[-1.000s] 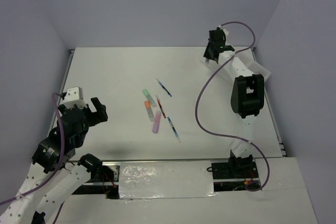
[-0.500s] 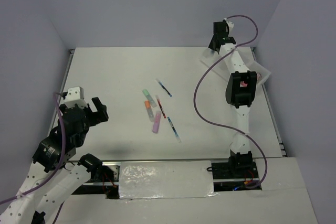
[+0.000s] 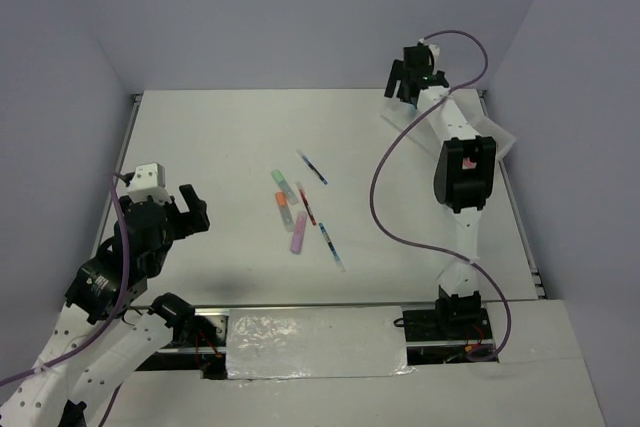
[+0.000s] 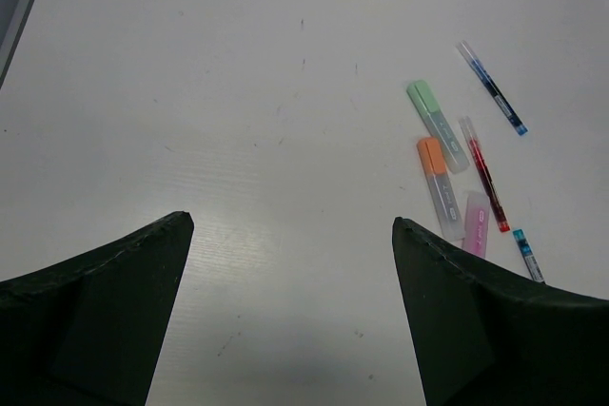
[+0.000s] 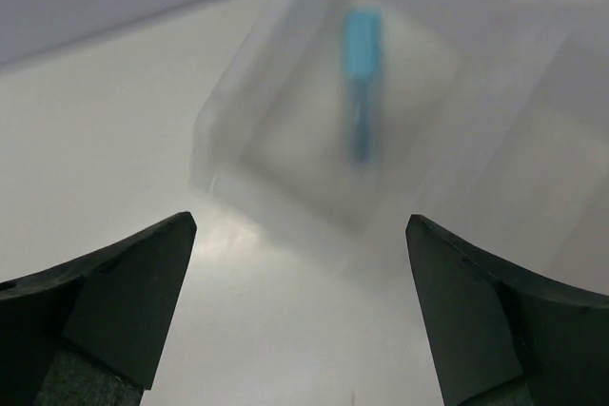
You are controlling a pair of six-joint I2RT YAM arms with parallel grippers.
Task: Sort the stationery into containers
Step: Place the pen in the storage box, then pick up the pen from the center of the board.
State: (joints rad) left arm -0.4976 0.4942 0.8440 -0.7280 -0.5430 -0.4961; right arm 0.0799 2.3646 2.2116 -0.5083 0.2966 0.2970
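From above, we are seeing the left gripper [image 3: 186, 209] hovering over the table's [image 3: 220, 147] near left part with its fingers spread and nothing between them. The right gripper [image 3: 405, 82] is reaching to the far right corner, over the white tray [image 3: 505, 137], which its arm is largely hiding. Mid-table, a green highlighter [image 3: 284, 183], orange highlighter [image 3: 284, 207], purple highlighter [image 3: 298, 233], red pen [image 3: 306, 204], blue pen [image 3: 312, 167] and second blue pen [image 3: 332, 247] are lying close together.

Through the left wrist camera, we are looking between wide-apart fingers at bare table, the same cluster lying ahead to the right.

Through the right wrist camera, we are seeing fingers standing wide apart and gripping nothing, while a light blue highlighter [image 5: 362, 73] is lying inside one blurred tray compartment.
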